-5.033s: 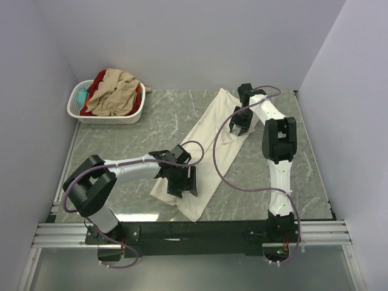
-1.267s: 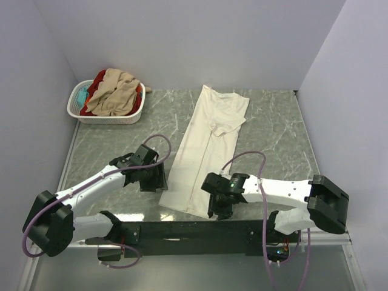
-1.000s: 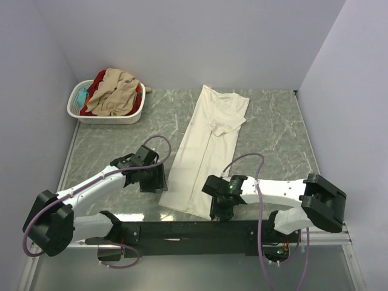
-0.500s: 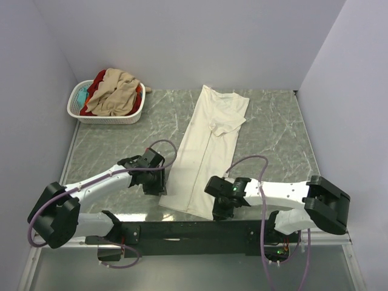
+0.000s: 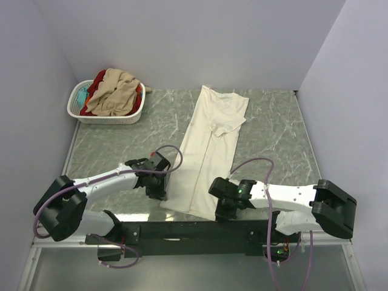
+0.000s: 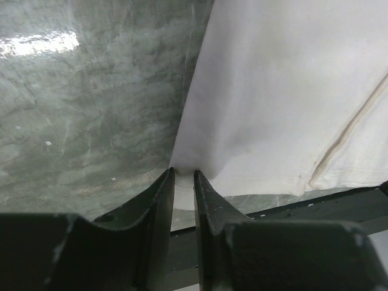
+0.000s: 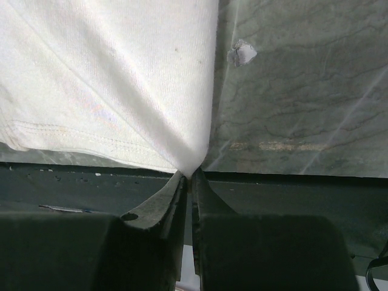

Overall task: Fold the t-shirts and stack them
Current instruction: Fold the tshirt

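Right tool now tight on t-shirt [image 5: 209,142]

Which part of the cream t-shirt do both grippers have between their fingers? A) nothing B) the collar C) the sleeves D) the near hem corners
D: the left gripper is closing on one hem corner and the right gripper pinches the other hem corner of the cream t-shirt, at its near end.

Looking like a robot lab cell: plain walls [image 5: 182,42] are boxing in a marbled table [image 5: 279,133], robot arms [image 5: 109,179] sitting on a metal rail [image 5: 194,230] at bottom of frame.
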